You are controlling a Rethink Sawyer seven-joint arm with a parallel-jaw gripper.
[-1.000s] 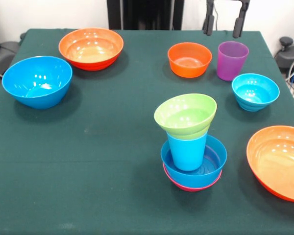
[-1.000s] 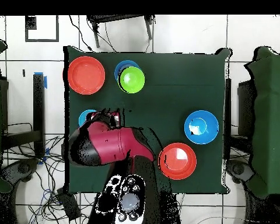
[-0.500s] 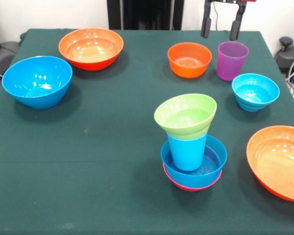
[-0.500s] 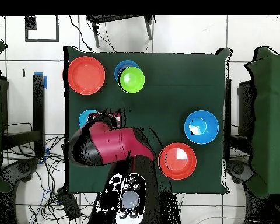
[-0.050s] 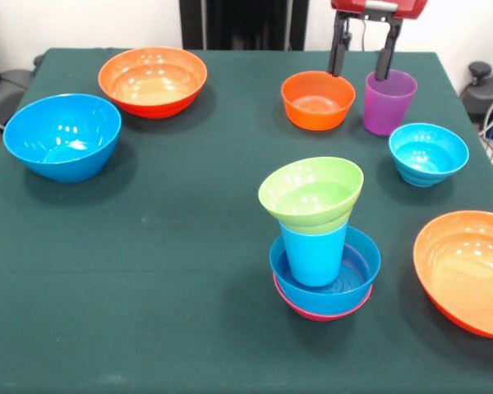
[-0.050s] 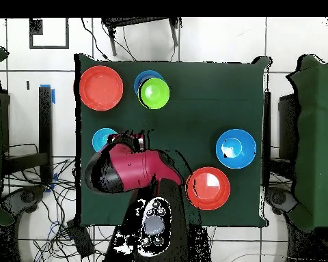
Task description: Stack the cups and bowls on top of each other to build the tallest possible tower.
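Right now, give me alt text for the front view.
A tower stands on a green table: green bowl on a blue cup in nested bowls. Behind, the open tool hangs by a purple cup, with loose bowls around.

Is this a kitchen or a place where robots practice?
Probably a robot lab, not a kitchen. A red robot arm reaches over a green table, cables trail across the tiled floor, and the plastic bowls hold no food.

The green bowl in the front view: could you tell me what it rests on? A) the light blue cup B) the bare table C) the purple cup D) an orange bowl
A: the green bowl sits tilted on the light blue cup, which stands in the blue bowl of the tower.
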